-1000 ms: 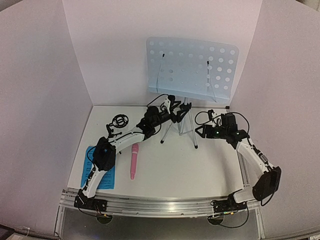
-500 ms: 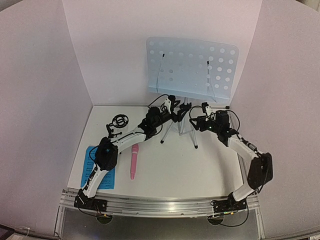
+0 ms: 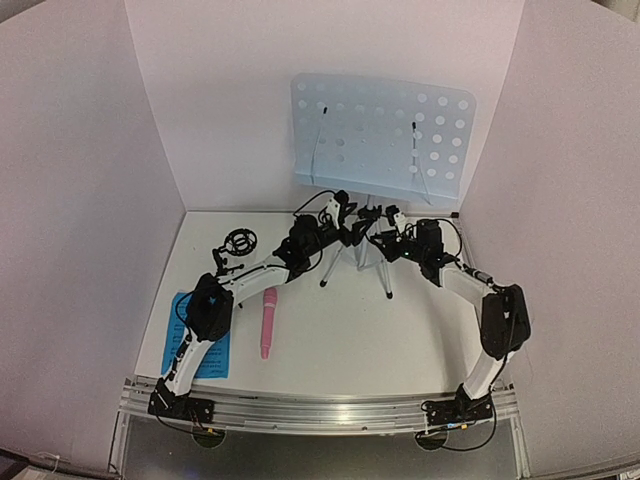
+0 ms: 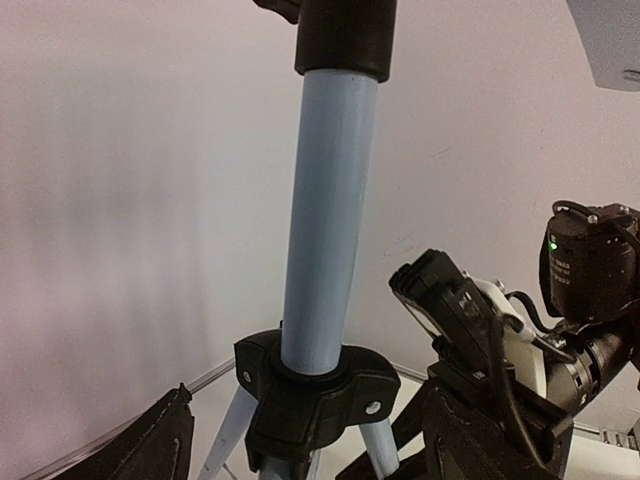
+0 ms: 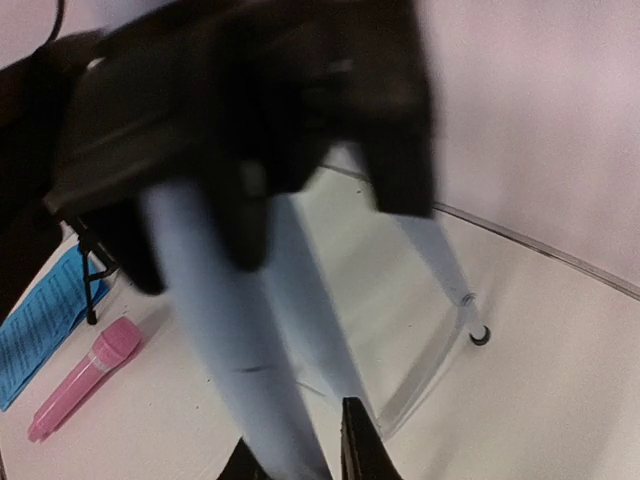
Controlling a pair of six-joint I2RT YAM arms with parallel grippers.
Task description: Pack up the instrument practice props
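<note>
Blue sheet-music pages [image 3: 196,345]: flat on the table, far out to the left of the left fingers and beside that arm's base. Nothing touches them, so they probably wait their turn.
Small black mic stand [image 3: 238,244]: upright, well apart from the left fingers, on their left.
Pink microphone [image 3: 268,322]: lying loose on the near side of the left fingers, no finger close to it.
Left gripper [image 4: 310,455]: its fingers [image 4: 150,445] are spread wide, one on each side of the black leg hub [image 4: 315,400], touching neither side. The pale-blue pole [image 4: 330,220] rises between them. This looks like a straddle set up for clamping.
Music stand [image 3: 385,140]: the prop in hand, upright with its perforated desk above both pairs of fingers.
Right gripper [image 5: 300,455]: its fingertips [image 5: 360,440] flank a blurred pale tube. Whether they clamp it cannot be told. It likely comes in from the opposite side so one arm can steady the stand while the other folds it.
</note>
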